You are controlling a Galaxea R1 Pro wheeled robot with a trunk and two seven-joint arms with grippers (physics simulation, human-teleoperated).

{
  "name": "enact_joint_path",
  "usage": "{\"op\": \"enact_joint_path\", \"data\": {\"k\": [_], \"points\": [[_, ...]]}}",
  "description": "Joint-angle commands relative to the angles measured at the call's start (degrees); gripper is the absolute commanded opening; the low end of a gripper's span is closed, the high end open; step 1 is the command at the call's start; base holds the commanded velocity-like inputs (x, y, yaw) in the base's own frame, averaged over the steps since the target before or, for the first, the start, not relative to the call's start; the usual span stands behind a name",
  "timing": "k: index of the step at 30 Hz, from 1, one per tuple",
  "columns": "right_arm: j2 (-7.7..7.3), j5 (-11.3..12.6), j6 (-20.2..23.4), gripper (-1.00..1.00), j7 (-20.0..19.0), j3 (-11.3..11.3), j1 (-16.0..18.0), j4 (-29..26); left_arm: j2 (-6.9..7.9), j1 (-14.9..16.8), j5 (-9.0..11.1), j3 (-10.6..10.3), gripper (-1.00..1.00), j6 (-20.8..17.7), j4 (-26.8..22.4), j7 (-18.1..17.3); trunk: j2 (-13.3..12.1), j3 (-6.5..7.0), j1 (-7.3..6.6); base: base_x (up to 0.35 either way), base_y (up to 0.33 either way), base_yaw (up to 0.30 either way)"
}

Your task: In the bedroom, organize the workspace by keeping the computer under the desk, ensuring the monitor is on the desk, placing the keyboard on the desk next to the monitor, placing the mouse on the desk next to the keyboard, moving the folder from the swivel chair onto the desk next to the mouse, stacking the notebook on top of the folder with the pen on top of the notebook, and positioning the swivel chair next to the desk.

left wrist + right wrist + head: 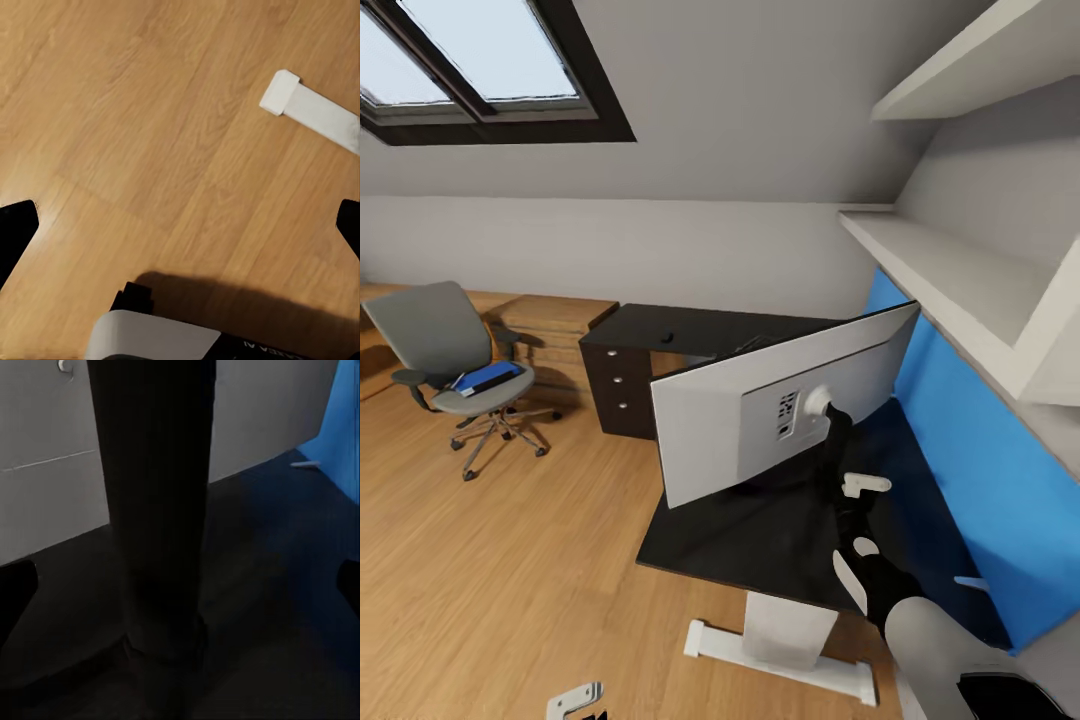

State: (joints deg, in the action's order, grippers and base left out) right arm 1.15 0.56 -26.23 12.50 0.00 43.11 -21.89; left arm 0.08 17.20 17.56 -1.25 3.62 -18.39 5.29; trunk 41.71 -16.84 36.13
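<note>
Head view: the monitor point(780, 410) stands on the surface point(760, 540), white back showing, hiding its screen. Right end effector point(180, 585) spread around the stand point(154, 510), seemingly untouching; left end effector point(180, 225) spread over the floor point(150, 112).

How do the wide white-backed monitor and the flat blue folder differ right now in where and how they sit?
The wide white-backed monitor stands upright on its slim black stand on the glossy black desk; the flat blue folder lies flat on the grey swivel chair, off the desk. The monitor is far wider than the folder. The monitor is near the right arm; the folder sits across the room. Both are thin rectangles.
</note>
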Motion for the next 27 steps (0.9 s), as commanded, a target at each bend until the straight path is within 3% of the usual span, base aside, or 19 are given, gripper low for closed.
{"op": "enact_joint_path", "data": {"k": [1, 27], "points": [[0.02, 0.1, -0.2, 1.00, 0.2, 0.0, 0.0, 0.1, 0.00, 0.0, 0.3, -0.1, 1.00, 0.2, 0.0, 0.2, 0.1, -0.07, -0.02, -0.304, 0.000, 0.000], [0.07, 0.1, -0.5, 1.00, 0.2, 0.1, 0.0, 0.1, 0.19, 0.0, 0.3, -0.1, 1.00, 0.2, 0.0, 0.2, 0.1, -0.07, -0.02, -0.316, 0.051, 0.000]]}}
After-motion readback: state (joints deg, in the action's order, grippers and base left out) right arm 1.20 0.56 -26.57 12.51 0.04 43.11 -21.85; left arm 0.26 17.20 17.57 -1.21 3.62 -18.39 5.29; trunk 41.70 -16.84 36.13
